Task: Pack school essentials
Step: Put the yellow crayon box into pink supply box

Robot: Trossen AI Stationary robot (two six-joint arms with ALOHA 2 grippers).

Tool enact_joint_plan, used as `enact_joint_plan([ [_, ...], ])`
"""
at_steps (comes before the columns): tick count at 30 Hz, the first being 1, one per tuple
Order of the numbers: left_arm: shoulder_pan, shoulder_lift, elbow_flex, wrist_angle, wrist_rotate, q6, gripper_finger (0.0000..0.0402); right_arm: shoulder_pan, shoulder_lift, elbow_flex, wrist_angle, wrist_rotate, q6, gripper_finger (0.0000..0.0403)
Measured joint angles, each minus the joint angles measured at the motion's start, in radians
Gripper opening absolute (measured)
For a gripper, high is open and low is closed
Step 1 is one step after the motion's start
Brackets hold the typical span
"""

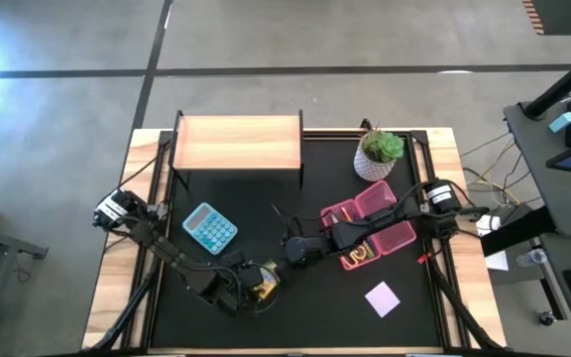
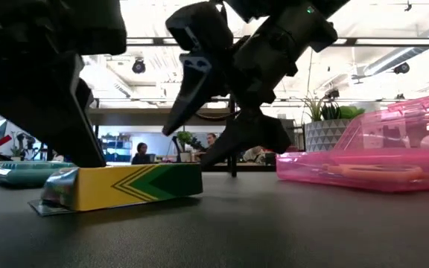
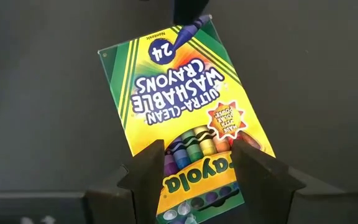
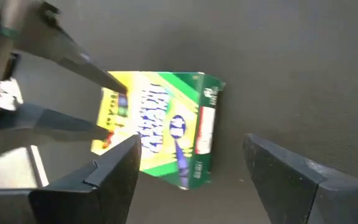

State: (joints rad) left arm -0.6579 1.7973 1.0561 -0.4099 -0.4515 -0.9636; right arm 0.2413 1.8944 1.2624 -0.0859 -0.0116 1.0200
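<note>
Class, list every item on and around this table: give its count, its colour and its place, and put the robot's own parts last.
crayon box: one, yellow and green, lying flat at the table's near edge, left of centre.
calculator: one, light blue, left of centre.
pencil case: one, pink translucent, lying open right of centre, orange-yellow items inside.
note pad: one, pale lilac, near right corner.
potted plant: one, green in a white pot, far right.
wooden board: one, light wood, far edge.
table: one, black mat with wooden rim.
left gripper: one, dark, fingers above the crayon box's end.
right gripper: one, dark, fingers open, above the crayon box.
</note>
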Motion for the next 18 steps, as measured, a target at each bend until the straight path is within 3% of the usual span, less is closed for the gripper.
enact_joint_plan([
  [6,-0.022,0.000,-0.012,0.003,-0.011,-0.002,0.0173,0.000,0.028,0.014,-0.024,0.000,0.004,0.0272],
  [18,-0.036,-0.001,-0.028,0.002,-0.025,-0.002,0.0173,0.000,0.110,0.024,0.145,-0.087,0.055,0.0272],
])
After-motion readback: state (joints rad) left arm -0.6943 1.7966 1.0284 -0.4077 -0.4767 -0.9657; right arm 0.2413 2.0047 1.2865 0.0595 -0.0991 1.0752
